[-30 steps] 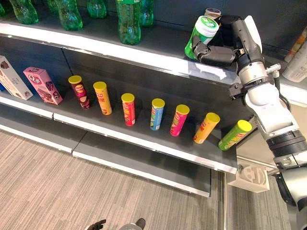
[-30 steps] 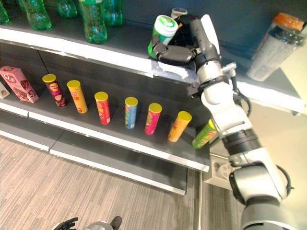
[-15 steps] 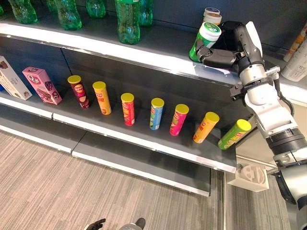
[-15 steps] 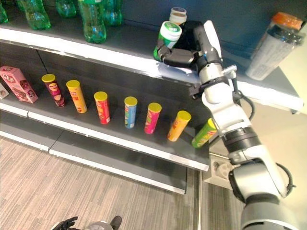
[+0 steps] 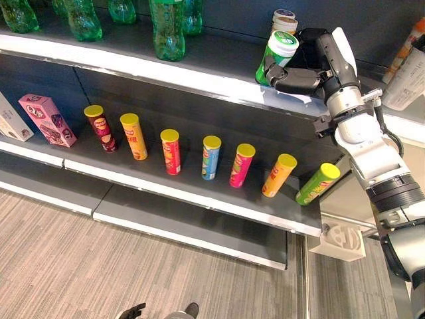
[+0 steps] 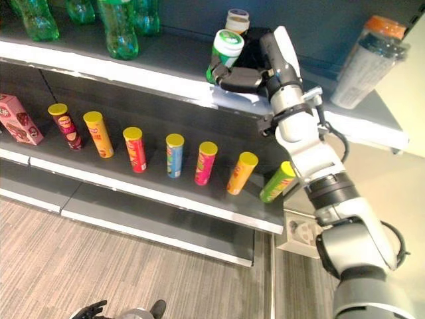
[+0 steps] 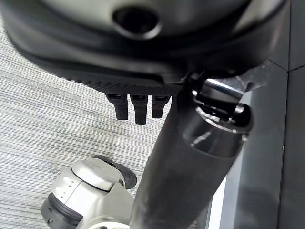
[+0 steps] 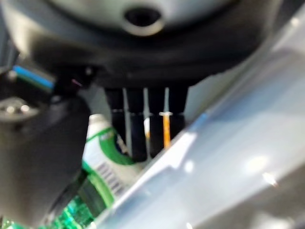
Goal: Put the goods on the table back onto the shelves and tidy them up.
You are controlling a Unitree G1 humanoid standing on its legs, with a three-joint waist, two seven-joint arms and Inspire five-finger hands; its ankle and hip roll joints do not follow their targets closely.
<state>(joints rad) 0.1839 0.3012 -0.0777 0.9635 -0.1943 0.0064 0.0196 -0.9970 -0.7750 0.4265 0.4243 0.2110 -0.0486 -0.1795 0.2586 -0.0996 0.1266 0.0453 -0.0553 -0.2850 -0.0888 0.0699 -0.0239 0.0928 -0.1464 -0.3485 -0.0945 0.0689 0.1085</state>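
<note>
My right hand reaches over the upper shelf, fingers and thumb curled round a green canister with a white lid. The canister leans to the right, its base just above the shelf's front edge; whether it touches the shelf I cannot tell. The right wrist view has the same canister just past the hand's fingers. Close behind it on the shelf stands a small brown jar with a pale lid. My left hand hangs low over the floor, fingers relaxed and holding nothing.
Several green bottles stand on the upper shelf's left part. A row of several crisp tubes lines the middle shelf, with a pink box at its left. A tall container with an orange lid stands at the far right.
My right hand has carried the canister a little lower and nearer the upper shelf's front edge, uncovering the jar behind it. The whole picture has shifted slightly left, so the camera moved.
</note>
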